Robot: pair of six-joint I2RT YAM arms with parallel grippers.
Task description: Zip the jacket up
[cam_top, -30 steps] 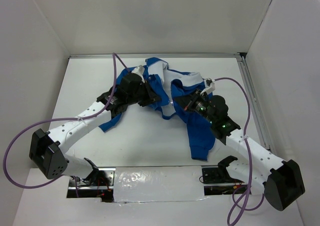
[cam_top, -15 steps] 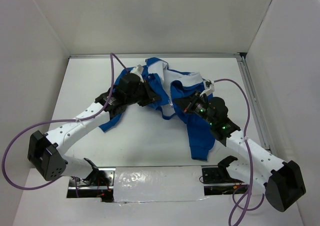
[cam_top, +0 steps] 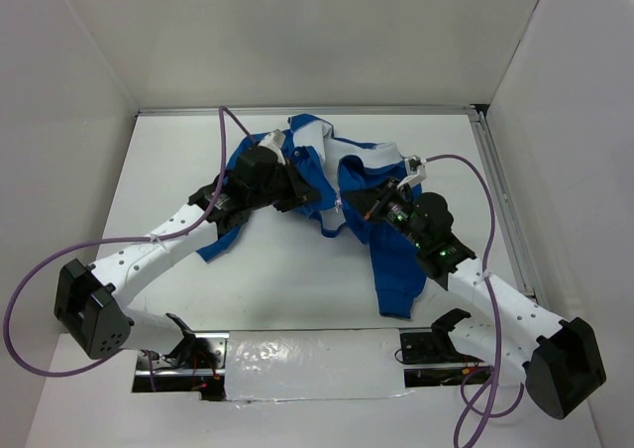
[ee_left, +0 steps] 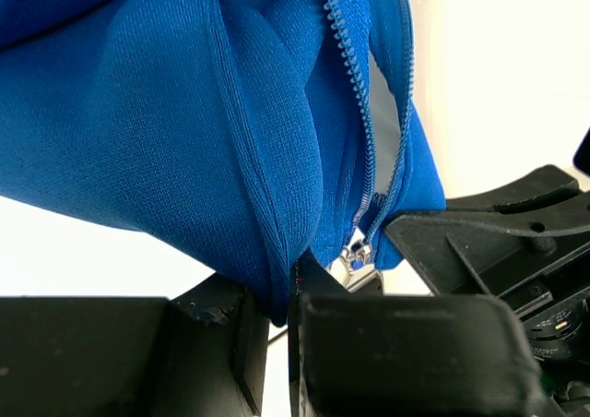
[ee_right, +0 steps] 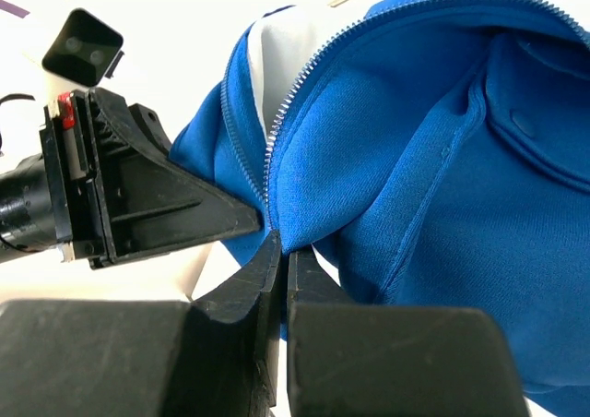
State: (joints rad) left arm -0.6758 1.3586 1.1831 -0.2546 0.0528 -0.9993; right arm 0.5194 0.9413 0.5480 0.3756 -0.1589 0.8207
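Note:
The bright blue jacket (cam_top: 391, 240) with white lining lies crumpled at the table's middle back, front open. My left gripper (cam_top: 315, 203) is shut on a fold of the jacket's left front (ee_left: 230, 140); the pale zipper teeth (ee_left: 346, 57) and a metal slider (ee_left: 355, 262) hang just beside its jaws. My right gripper (cam_top: 347, 210) is shut on the lower edge of the jacket's right front (ee_right: 369, 149), next to its zipper teeth (ee_right: 295, 103). The two grippers almost touch; the left gripper's black body (ee_right: 138, 196) fills the left of the right wrist view.
White walls enclose the white table (cam_top: 287, 280) on three sides. A metal rail (cam_top: 500, 200) runs along the right edge. Purple cables (cam_top: 228, 141) loop from both arms. One blue sleeve (cam_top: 396, 289) trails toward the near edge.
Between a second ago and now both arms shifted only slightly; the left arm's base link and cable settled. The jacket and both grips look unchanged.

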